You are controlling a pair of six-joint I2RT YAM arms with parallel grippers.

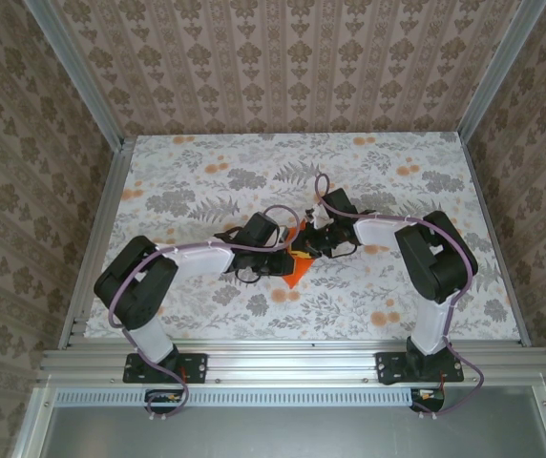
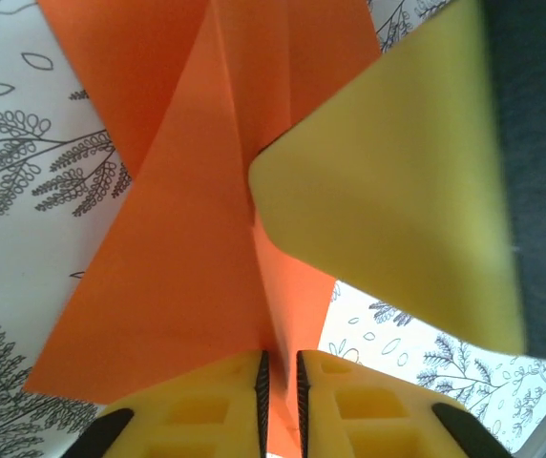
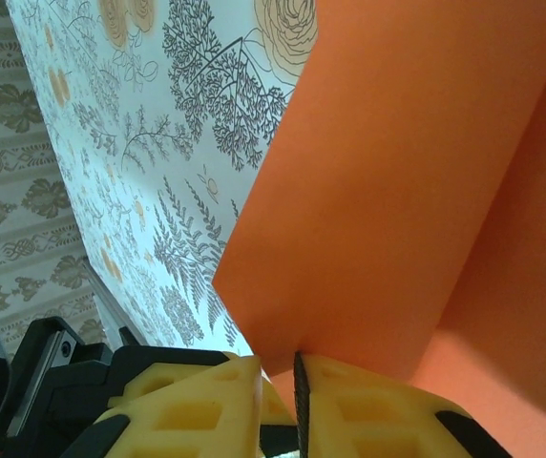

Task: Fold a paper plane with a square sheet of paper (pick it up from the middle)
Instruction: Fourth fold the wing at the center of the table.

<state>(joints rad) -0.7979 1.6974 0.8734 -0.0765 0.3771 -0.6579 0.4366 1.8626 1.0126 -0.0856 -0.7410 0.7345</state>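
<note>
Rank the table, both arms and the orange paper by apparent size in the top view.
Largest: the floral table.
Next: left arm and right arm, alike, so tied.
Smallest: the folded orange paper.

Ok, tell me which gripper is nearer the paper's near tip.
Left. The left gripper is closing on the paper right beside that tip; the right gripper is opening farther back.

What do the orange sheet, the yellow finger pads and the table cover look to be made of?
The orange sheet looks like thin matte paper: it holds sharp creases and overlapping flaps. The yellow pads on the left end effector seem soft foam or rubber, matte, with moulded recesses. The table cover is a smooth floral-printed sheet, cloth or vinyl, unclear which.
</note>
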